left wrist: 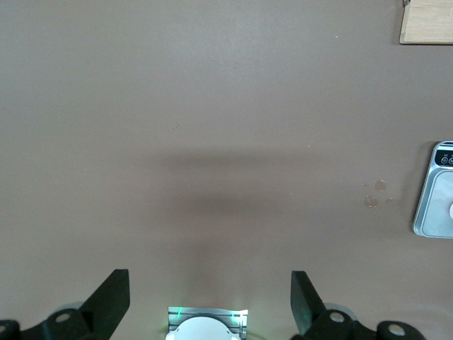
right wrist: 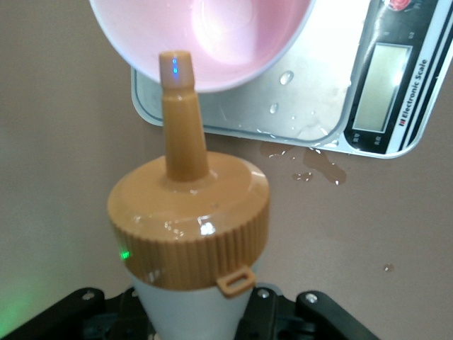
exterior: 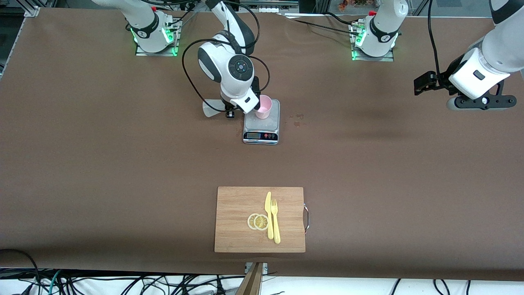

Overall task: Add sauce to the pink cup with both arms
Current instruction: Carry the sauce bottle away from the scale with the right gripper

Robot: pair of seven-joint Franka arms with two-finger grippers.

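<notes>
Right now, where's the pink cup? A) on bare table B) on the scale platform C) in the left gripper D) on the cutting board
B: the pink cup stands on the scale, with the sauce nozzle at its rim, held by the right gripper.

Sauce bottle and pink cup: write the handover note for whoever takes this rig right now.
Right gripper: shut on the sauce bottle, tipped with its nozzle over the rim of the pink cup.
Left gripper: fingers open, empty, waiting over bare table toward the left arm's end.
Pink cup stands on the scale; droplets lie on the scale's platform and on the table beside it.
Cutting board with lemon slices, knife and fork lies nearer the front camera, untouched.
Done: bottle picked up and brought to the cup.
Left: no sauce is visible in the cup; squeeze, then set the bottle down.
</notes>
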